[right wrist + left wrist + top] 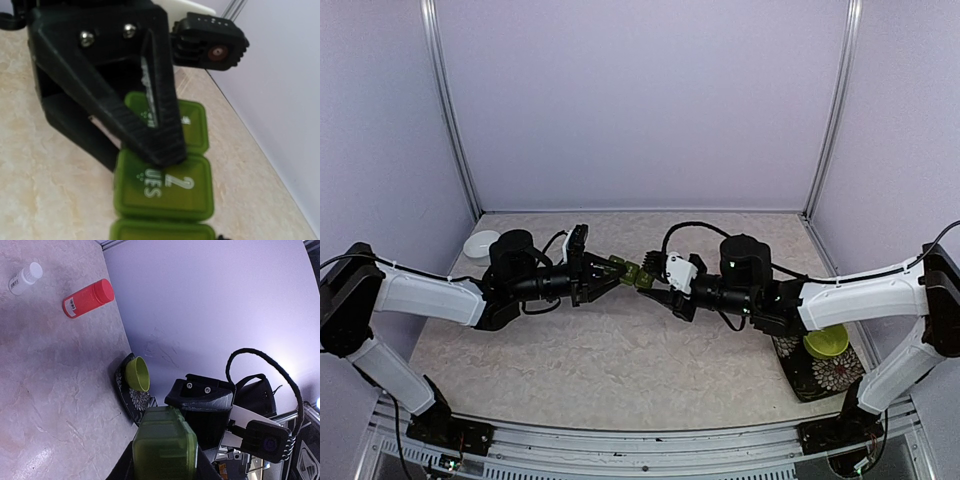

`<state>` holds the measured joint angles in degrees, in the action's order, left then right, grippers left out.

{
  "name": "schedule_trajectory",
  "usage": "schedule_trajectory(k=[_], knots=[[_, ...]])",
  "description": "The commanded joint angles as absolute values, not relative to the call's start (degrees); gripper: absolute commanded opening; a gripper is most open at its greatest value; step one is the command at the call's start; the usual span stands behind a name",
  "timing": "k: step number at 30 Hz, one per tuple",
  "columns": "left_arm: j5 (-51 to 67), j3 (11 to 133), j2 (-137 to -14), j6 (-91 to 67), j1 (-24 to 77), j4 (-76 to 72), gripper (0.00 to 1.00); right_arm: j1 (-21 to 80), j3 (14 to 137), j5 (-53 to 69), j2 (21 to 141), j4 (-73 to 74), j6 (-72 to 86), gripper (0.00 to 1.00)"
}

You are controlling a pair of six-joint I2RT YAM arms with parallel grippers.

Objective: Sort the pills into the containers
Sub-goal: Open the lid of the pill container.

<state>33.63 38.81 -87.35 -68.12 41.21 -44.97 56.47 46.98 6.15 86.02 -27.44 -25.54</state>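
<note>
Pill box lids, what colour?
Green with white lettering; the pill box shows best in the right wrist view.

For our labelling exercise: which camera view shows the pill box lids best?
Right wrist: the pill box lids and lettering show close up. Left wrist shows just one end; top external, only a small green patch.

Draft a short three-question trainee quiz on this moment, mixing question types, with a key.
1. True or false: the pill box lies in the lime-green bowl.
2. Multiple choice: the capped bottle near the white bottle is A red-orange, B blue, C black.
3. Fill in: the lid just under the black fingertip shows the number ___.
Key: 1 false, the left pincer holds it above the table; 2 A; 3 2.
</note>
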Motion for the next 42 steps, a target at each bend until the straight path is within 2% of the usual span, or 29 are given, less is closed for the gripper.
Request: schedule_trajectory(k=[1, 5, 26, 33, 38, 42], knots=[[34.37, 38.76, -86.85, -68.25, 41.57, -47.61, 0.28, 56.93, 47.58, 7.18, 87.36, -27.46, -24.85, 0.26], [34.04, 38.76, -86.75, -67.52, 41.48, -46.75, 0.28, 56.91, 48.76, 8.51, 87.39, -25.45, -23.31, 0.24], [32.52, 38.06, -85.78, -65.18, 41.40, -43.72, 0.28, 54.76, 57.11, 17.52, 87.31, -12.93, -13.58, 0.31], [31.98, 37.97, -85.70, -64.64, 41.40, -42.99, 0.28, 54.64, 58.10, 17.33, 87.60, -12.38, -11.39, 0.40], [31.81, 37.97, -85.72, -64.57, 41.40, -42.91, 0.28, 54.55, 59.18, 17.50, 88.01, -11.03, -10.93, 0.42], [31.69, 38.14, -85.70, -64.34, 41.40, -42.47, 0.28, 54.23, 59.76, 17.34, 88.21, -10.23, -10.09, 0.50]])
